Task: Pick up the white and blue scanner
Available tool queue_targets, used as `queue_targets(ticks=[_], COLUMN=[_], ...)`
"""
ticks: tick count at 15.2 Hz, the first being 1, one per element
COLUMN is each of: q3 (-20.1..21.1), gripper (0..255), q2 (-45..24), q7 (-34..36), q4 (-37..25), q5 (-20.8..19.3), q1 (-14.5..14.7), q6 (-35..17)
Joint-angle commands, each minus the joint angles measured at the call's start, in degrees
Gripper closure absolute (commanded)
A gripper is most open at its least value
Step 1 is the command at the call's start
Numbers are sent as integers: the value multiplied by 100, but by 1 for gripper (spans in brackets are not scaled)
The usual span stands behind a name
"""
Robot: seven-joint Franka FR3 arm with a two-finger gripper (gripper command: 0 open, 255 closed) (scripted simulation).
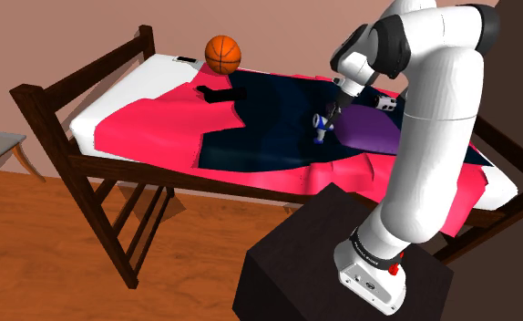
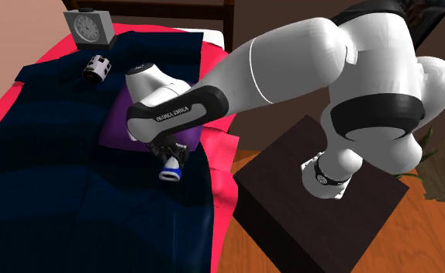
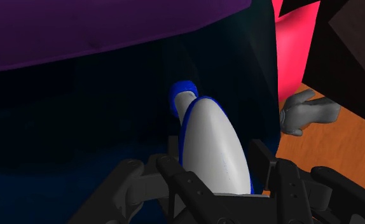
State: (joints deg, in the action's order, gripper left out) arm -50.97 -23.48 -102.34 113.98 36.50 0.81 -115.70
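Observation:
The white and blue scanner [image 3: 212, 143] sits between my two black fingers [image 3: 173, 181], which clasp its white body from both sides. In the shoulder view the scanner [image 1: 321, 127] hangs under my gripper [image 1: 327, 117], just over the dark blue blanket [image 1: 260, 128] and beside the purple pillow [image 1: 371, 128]. Seen from the second exterior view, the scanner [image 2: 170, 167] pokes out below my gripper [image 2: 165, 153] at the pillow's near edge. Whether the scanner touches the blanket I cannot tell.
An orange basketball [image 1: 222, 54] and a flat black object [image 1: 218, 94] lie farther along the bed. An alarm clock [image 2: 87, 29] and a small white and black cylinder [image 2: 97, 68] rest near the headboard. The dark stand [image 2: 314, 194] is close to the bed's edge.

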Motion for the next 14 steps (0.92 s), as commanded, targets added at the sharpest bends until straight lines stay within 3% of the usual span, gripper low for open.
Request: queue_targets(ticks=[1,14], q3=[-61,-363], gripper=[255,255], q2=[102,648], q7=[84,560], q4=[-22,-311], q5=[-100,-663], q1=[56,306], q6=[73,602])
